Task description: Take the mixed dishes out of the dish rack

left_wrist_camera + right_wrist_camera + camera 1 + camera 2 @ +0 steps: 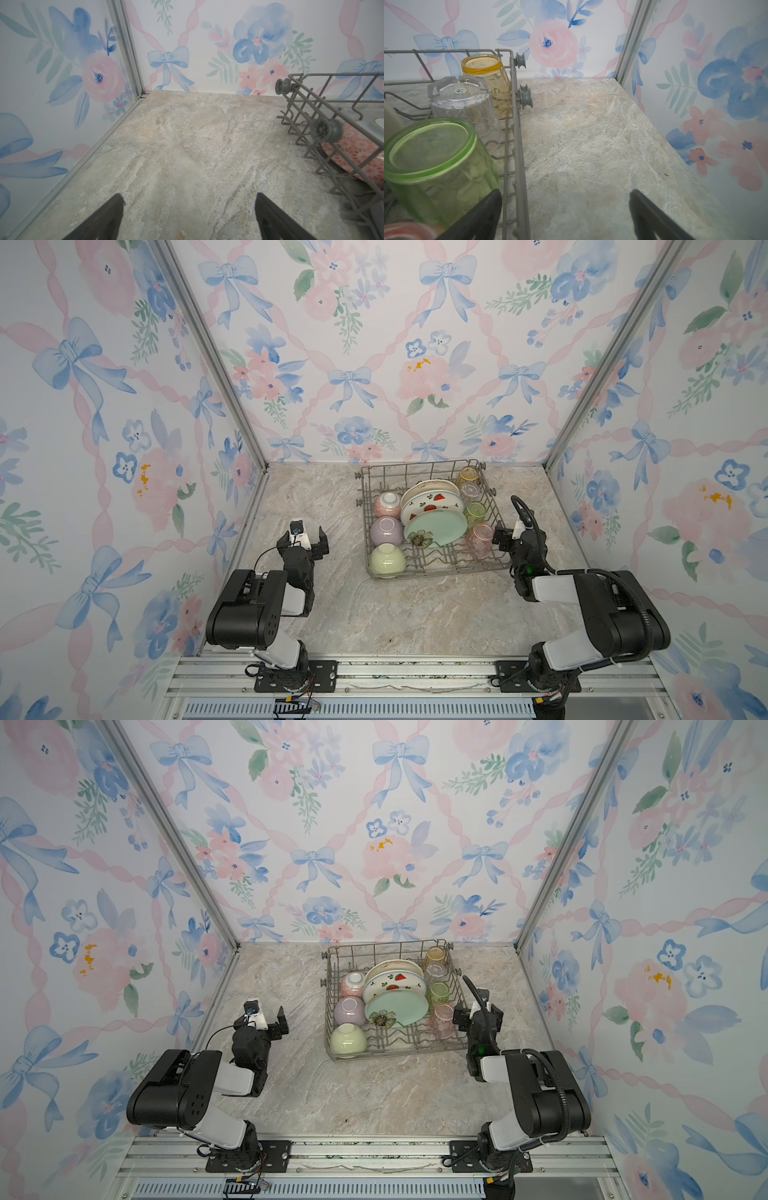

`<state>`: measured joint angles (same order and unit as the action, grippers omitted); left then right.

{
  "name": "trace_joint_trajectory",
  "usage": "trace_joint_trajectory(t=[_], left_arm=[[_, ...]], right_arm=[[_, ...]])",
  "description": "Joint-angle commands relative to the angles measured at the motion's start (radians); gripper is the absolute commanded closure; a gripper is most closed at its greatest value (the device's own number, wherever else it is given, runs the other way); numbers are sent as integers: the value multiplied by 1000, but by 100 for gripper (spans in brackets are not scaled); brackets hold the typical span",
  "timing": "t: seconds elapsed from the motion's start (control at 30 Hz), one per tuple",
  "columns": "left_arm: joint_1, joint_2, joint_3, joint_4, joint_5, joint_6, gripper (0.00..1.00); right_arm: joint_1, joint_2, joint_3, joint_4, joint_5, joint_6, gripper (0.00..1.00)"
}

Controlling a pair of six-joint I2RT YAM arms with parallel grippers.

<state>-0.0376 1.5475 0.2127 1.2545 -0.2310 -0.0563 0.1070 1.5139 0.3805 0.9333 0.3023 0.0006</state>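
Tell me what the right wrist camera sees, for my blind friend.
A green tumbler, a clear tumbler and a yellow tumbler stand upside down in a row inside the wire dish rack. The open right gripper hovers by the rack's side, above the marble table, holding nothing.

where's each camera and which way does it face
Top views: high in front, looking down at the dish rack; left arm and right arm show.
Left wrist: on the left arm, facing the back-left corner; open left gripper shows.
Right wrist: on the right arm, facing the back-right corner; open right gripper shows.
Shared: all catch the rack.
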Motion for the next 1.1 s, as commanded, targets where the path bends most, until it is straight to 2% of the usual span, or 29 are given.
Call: trace_joint_trajectory(t=[0.0,0.2,0.3,0.37,0.43,0.53,0.73,0.8,0.93,1.07], left_arm=[[3,-27,-6,-12,-29,-16,2],[-18,-178,-4,-138,-182,-44,2],[-82,-235,-8,-147,-283,2,2],[-130,-273,-4,-150,-341,21,2],[-161,-306,11,-187,-344,41,2],[-220,-353,69,-339,-394,50,2],[-407,-434,137,-515,-534,67,2],[-471,-457,160,-593,-563,54,2],[-578,-482,199,-748,-619,-8,2],[-672,-505,242,-922,-621,-107,2]], right_arm=[[29,-31,24,-88,44,-30,3],[141,-126,34,-150,204,-120,3],[197,-205,52,-195,258,-138,3],[200,-292,110,-380,211,-84,3],[200,-356,157,-506,180,-61,3],[202,-435,212,-656,100,-49,3],[269,-435,377,-983,34,-16,3],[308,-419,409,-1048,14,-9,3],[362,-394,461,-1120,-103,19,3],[386,-342,515,-1155,-167,30,3]])
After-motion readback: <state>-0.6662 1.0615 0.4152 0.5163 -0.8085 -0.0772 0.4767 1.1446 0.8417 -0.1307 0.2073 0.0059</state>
